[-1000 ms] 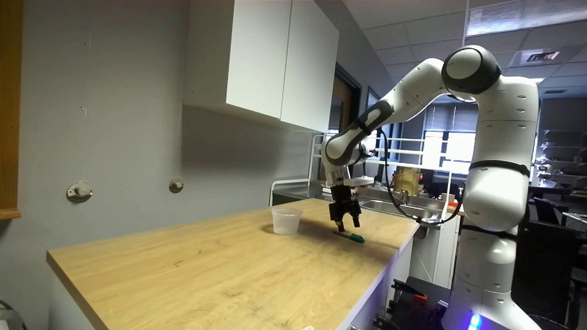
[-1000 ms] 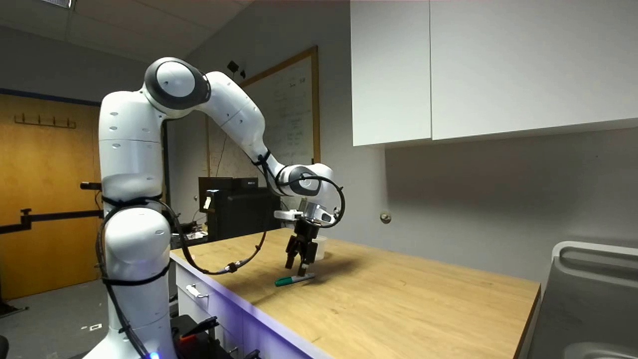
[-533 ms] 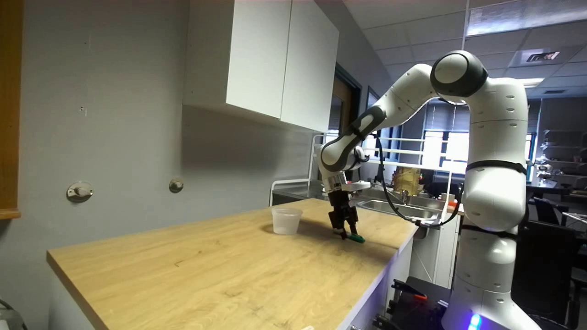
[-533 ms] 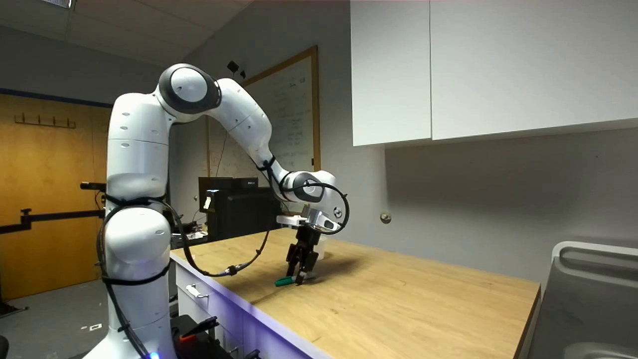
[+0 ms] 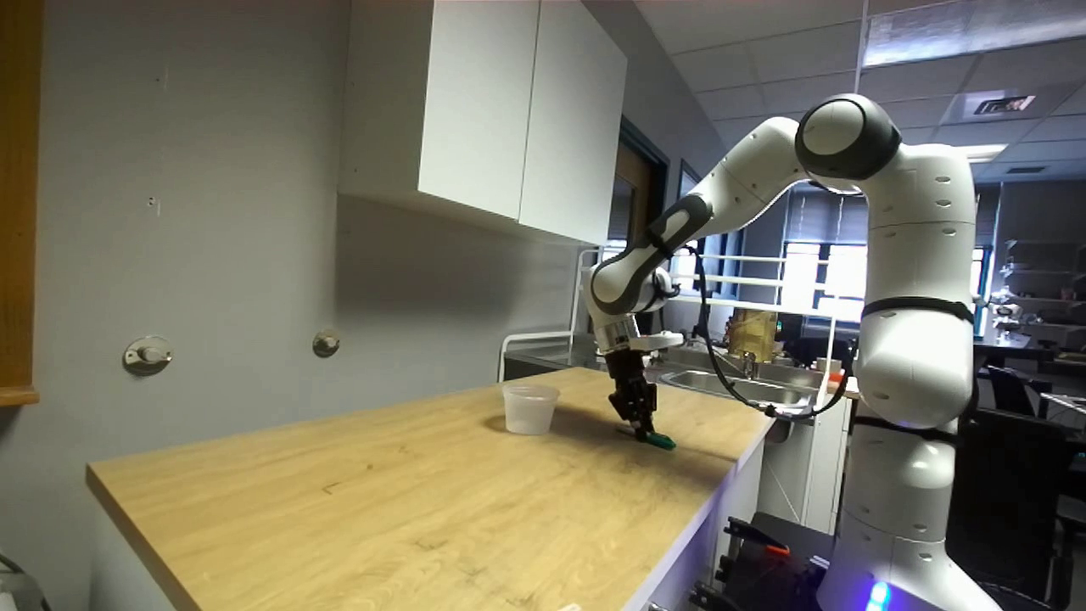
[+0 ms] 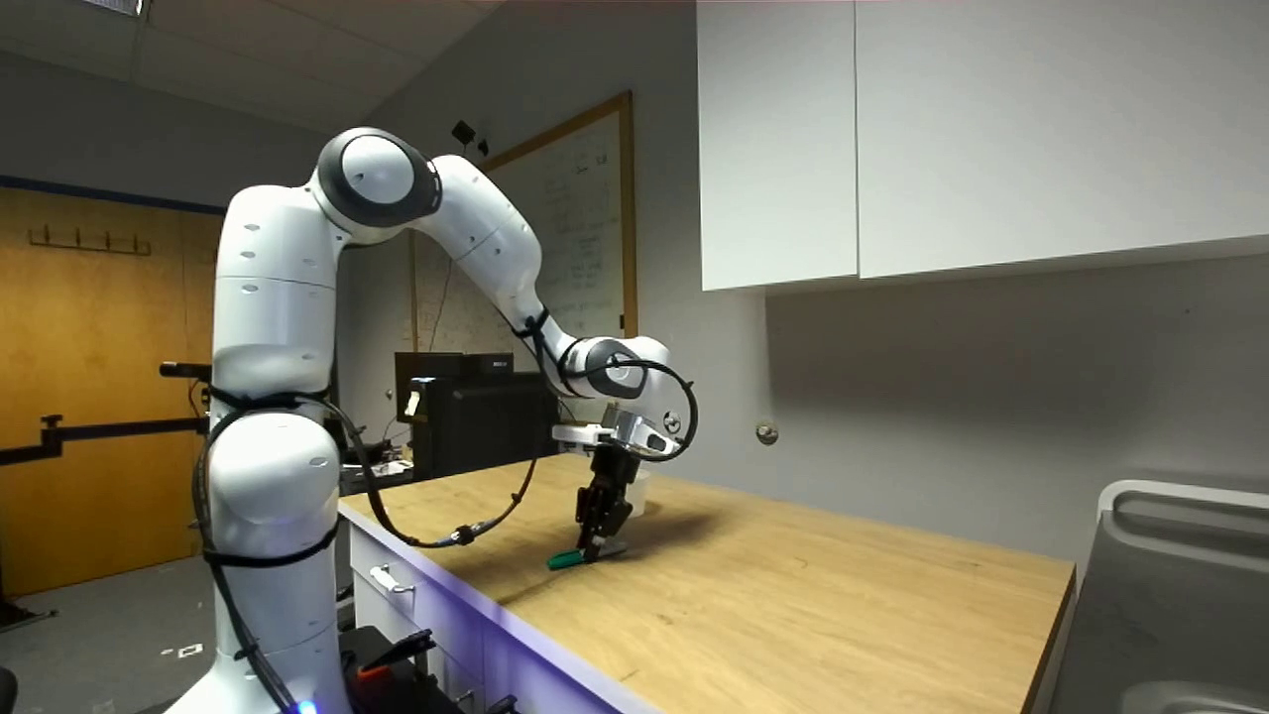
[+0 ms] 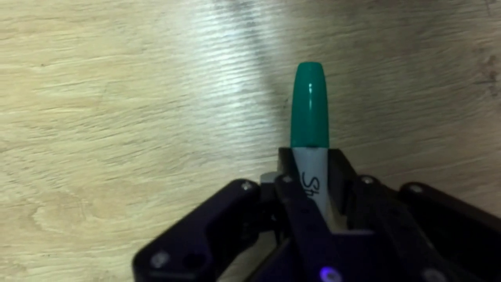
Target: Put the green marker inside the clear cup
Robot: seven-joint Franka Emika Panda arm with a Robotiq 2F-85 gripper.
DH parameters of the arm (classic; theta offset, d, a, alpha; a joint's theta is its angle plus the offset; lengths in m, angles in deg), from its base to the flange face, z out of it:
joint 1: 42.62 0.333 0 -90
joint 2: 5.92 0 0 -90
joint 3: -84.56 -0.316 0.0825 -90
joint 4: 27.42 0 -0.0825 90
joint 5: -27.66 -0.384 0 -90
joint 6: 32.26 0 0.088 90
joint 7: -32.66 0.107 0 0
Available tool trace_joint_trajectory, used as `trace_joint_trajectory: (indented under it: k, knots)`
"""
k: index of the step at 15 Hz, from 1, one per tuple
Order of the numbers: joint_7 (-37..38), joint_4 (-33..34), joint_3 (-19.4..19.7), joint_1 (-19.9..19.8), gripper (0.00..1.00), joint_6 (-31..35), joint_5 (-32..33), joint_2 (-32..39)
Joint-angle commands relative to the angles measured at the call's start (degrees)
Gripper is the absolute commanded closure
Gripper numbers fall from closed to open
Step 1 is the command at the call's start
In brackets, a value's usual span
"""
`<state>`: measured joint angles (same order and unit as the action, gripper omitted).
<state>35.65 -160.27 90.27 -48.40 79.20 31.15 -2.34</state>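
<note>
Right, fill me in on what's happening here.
A robot arm has its hand closed on a green marker, just behind the marker's cap. The marker appears to be lying on the wooden counter, not yet lifted. The clear cup it is meant to go into stands upright, apart from the hand, on the same counter.

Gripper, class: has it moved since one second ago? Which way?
Yes, down: in both exterior views the gripper sits nearer the countertop than before, now closed on the green marker.
</note>
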Motion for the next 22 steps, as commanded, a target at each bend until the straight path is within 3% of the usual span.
trace_joint_trajectory:
  k: [1,8,12,17,22]
  knots:
    - [-0.87,1.41,-0.10,0.19,0.91,-1.72,0.47,-0.96]
    - [7.59,0.76,-1.21,1.02,0.91,-0.06,2.75,-12.51]
    - [17.34,1.30,-3.43,0.77,0.91,3.42,3.82,-18.47]
    - [28.56,4.10,-8.44,0.75,0.91,7.34,6.20,-19.33]
    - [35.34,8.32,-12.42,1.79,0.91,7.94,7.75,-15.81]
